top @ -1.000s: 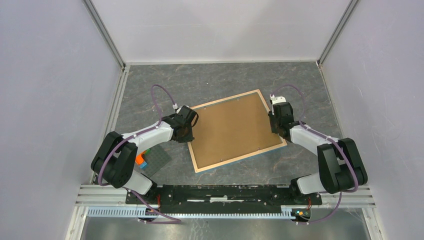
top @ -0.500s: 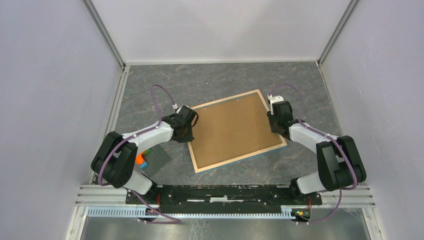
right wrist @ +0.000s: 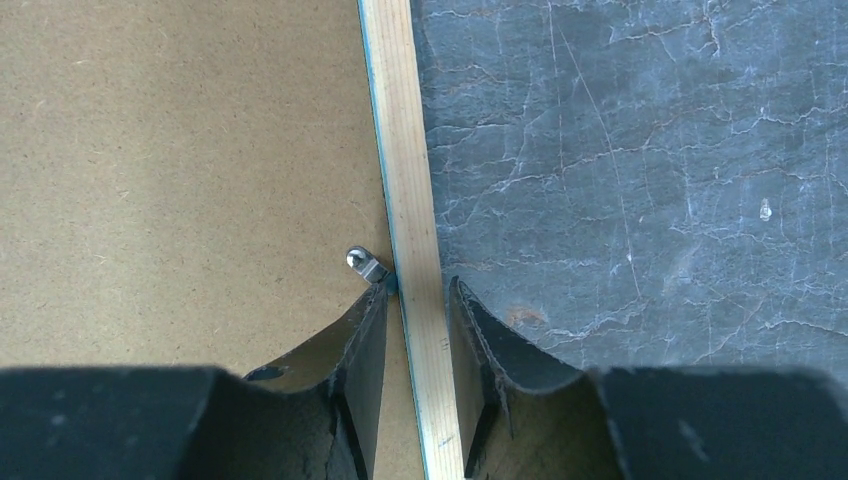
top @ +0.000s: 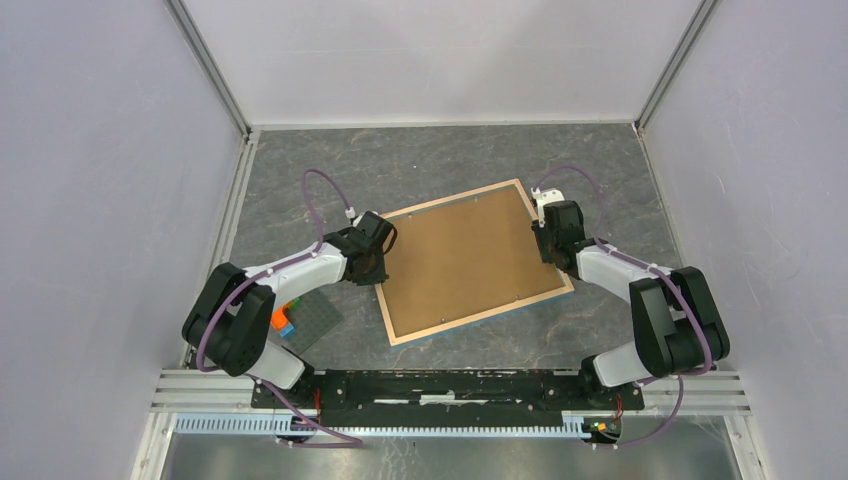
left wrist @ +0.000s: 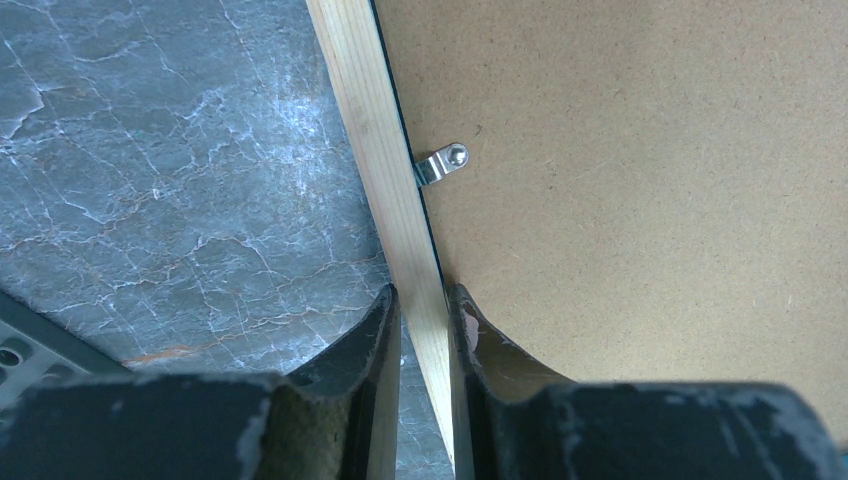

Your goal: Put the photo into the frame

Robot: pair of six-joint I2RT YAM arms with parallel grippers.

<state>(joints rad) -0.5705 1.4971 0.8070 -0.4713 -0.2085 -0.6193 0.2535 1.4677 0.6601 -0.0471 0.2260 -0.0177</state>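
The frame (top: 480, 316) lies back up and skewed on the grey table, its light wood rails around a brown backing board (top: 465, 255) held by small metal clips (left wrist: 440, 165). My left gripper (top: 378, 268) is shut on the frame's left rail (left wrist: 375, 130), one finger on the board side, one on the table side (left wrist: 422, 300). My right gripper (top: 549, 240) straddles the right rail (right wrist: 400, 130) near a clip (right wrist: 365, 263), standing open with slim gaps beside the wood (right wrist: 417, 295). The photo is hidden.
A dark grey baseplate (top: 312, 325) with an orange brick (top: 279, 318) and a blue one lies by the left arm's base. Pale walls close in the table on three sides. The arms' mounting rail (top: 450, 385) runs along the near edge.
My right gripper has slid a little toward the far end of the right rail. The frame and my left gripper have stayed put.
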